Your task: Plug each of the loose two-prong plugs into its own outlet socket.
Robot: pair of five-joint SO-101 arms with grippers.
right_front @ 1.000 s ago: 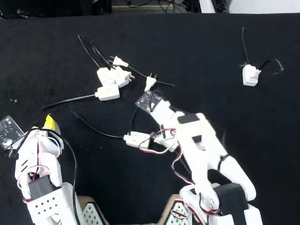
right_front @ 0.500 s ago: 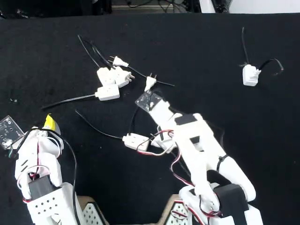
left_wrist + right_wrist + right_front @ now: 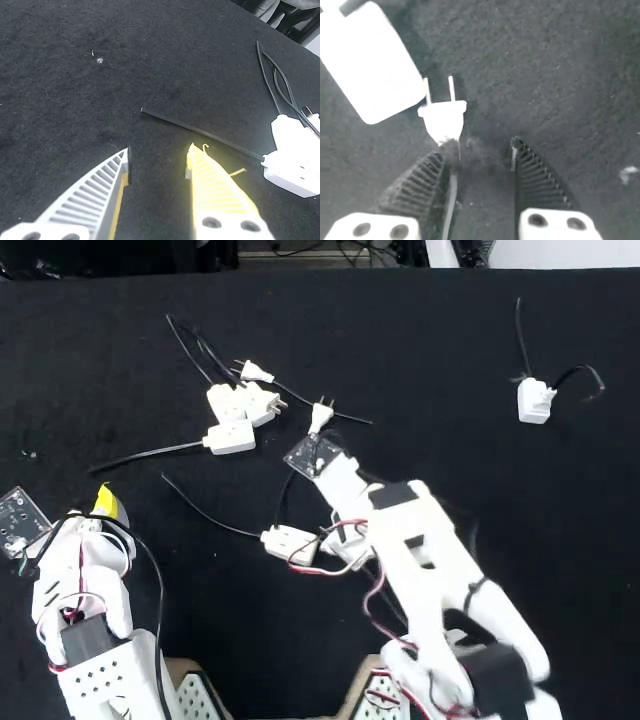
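The right gripper (image 3: 476, 150) stands open around the cord (image 3: 451, 192) just behind a loose plug (image 3: 442, 120), whose prongs lie beside a white socket (image 3: 370, 65). Closing here could pinch only cord, letting the plug swivel and miss the slots. The left gripper (image 3: 158, 149) is open above the black table (image 3: 150, 60), near a second socket (image 3: 295, 160); overall I count five white sockets and three small plugs.

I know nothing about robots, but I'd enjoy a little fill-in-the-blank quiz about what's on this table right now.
1. The right gripper stands ____ above the table.
2. The white plug near it has ____ metal prongs.
3. One finger of the left gripper is coloured ____.

Missing words: open; two; yellow.
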